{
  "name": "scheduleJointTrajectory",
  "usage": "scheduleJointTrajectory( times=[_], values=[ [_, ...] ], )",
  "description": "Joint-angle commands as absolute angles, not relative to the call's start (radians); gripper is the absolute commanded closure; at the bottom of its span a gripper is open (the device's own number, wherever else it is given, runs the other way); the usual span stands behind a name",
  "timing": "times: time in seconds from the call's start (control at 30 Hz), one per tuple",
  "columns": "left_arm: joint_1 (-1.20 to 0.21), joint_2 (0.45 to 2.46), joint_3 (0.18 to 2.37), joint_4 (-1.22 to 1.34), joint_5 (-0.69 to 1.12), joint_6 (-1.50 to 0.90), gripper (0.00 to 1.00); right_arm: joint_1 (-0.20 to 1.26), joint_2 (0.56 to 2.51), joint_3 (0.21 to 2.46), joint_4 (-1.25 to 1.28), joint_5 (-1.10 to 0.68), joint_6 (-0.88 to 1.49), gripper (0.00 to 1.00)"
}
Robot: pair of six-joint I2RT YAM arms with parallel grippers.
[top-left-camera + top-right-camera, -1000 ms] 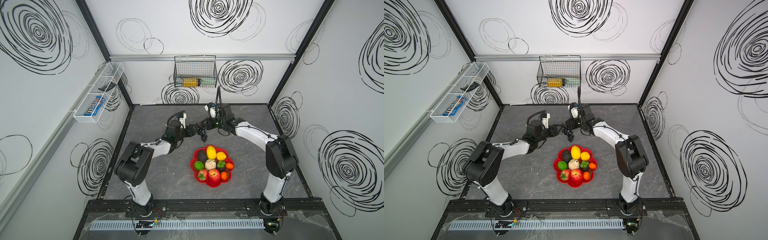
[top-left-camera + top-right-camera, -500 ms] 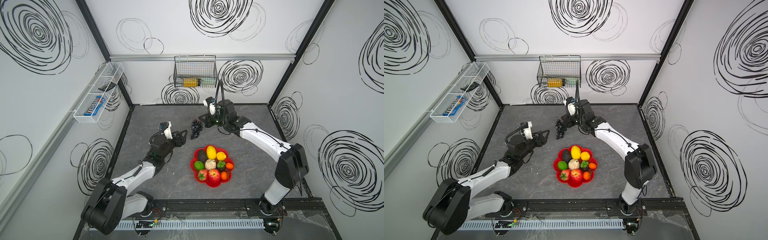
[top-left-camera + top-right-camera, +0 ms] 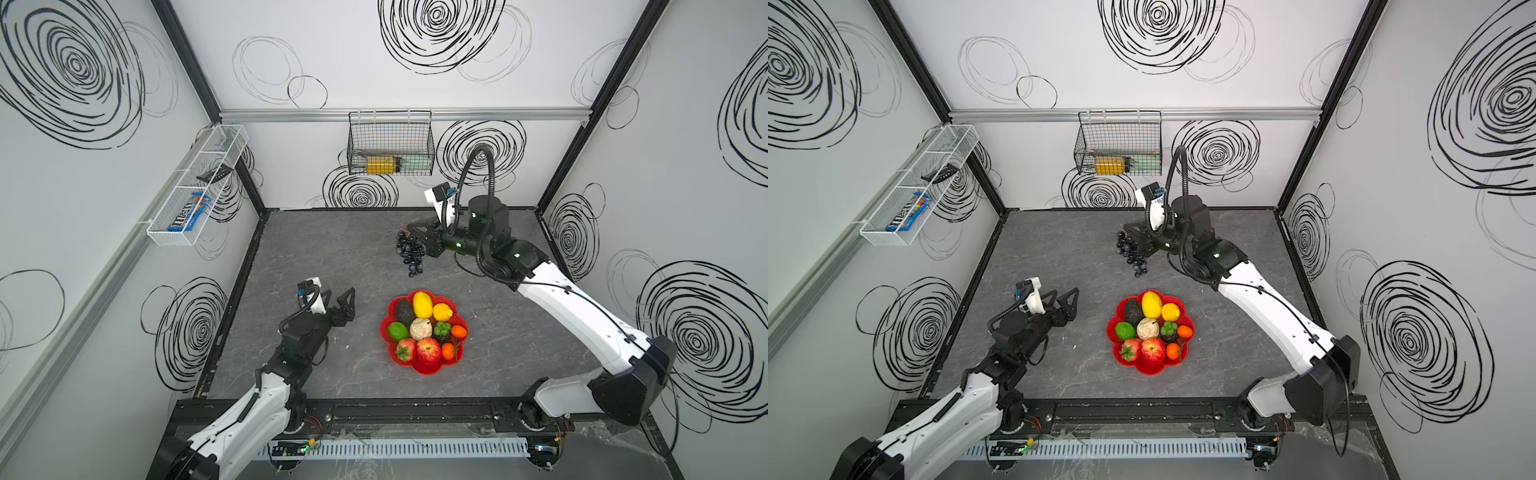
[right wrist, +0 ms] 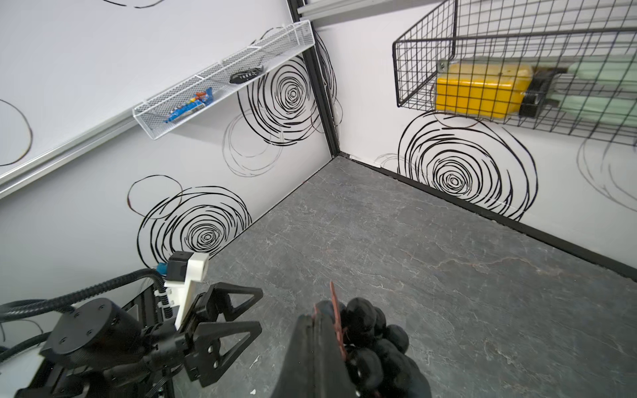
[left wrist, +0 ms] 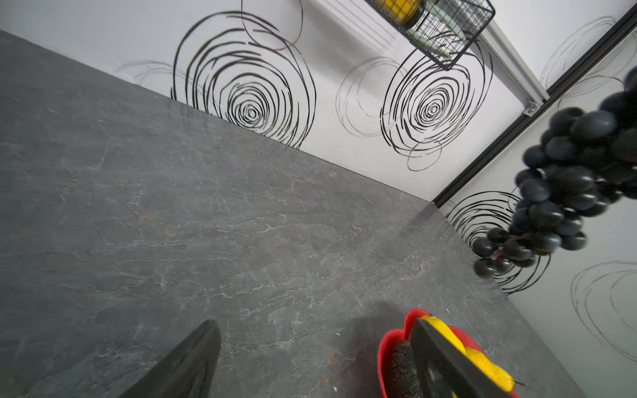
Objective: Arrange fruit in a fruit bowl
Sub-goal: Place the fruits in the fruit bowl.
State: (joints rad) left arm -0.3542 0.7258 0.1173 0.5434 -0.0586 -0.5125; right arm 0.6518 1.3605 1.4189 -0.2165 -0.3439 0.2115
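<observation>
The red flower-shaped fruit bowl (image 3: 424,370) (image 3: 1152,370) sits mid-table with fruit in it: lemons (image 3: 422,304), a dark avocado (image 3: 404,311), a lime (image 3: 397,331), a beige piece (image 3: 419,328), an apple (image 3: 428,350), a strawberry (image 3: 406,349) and tangerines (image 3: 459,331). Behind the bowl, my right gripper (image 3: 415,235) (image 3: 1128,235) (image 4: 319,324) is shut on the stem of the black grape bunch (image 3: 409,253) (image 3: 1133,253) (image 5: 565,193) (image 4: 372,341), which hangs above the table. My left gripper (image 3: 338,295) (image 3: 1064,294) (image 5: 315,330) stands open and empty, left of the bowl.
A black wire basket (image 3: 390,143) with a yellow item hangs on the back wall. A white mesh shelf (image 3: 195,187) is fixed to the left wall. Walls close in the grey table (image 3: 332,257) on three sides.
My left gripper has let go of the grape bunch, opened wide and drawn back toward the front left. The right gripper keeps the bunch, slightly higher and farther back.
</observation>
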Motion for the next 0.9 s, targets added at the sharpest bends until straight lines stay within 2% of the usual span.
scheduleJointTrajectory(
  times=[0.0, 0.23, 0.6, 0.87],
  values=[
    [-0.340, 0.715, 0.106, 0.609, -0.107, -0.468, 0.07, 0.676, 1.278, 1.398, -0.270, -0.334, 0.186, 1.00],
    [-0.316, 0.801, 0.110, 0.657, -0.069, -0.468, 0.06, 0.779, 1.184, 1.357, -0.342, -0.280, 0.180, 1.00],
    [-0.291, 0.829, 0.101, 0.681, -0.067, -0.469, 0.02, 0.961, 1.098, 1.240, -0.394, -0.166, 0.185, 1.00],
    [-0.282, 0.849, 0.103, 0.694, -0.057, -0.475, 0.01, 1.027, 1.071, 1.137, -0.369, -0.161, 0.236, 1.00]
  ],
)
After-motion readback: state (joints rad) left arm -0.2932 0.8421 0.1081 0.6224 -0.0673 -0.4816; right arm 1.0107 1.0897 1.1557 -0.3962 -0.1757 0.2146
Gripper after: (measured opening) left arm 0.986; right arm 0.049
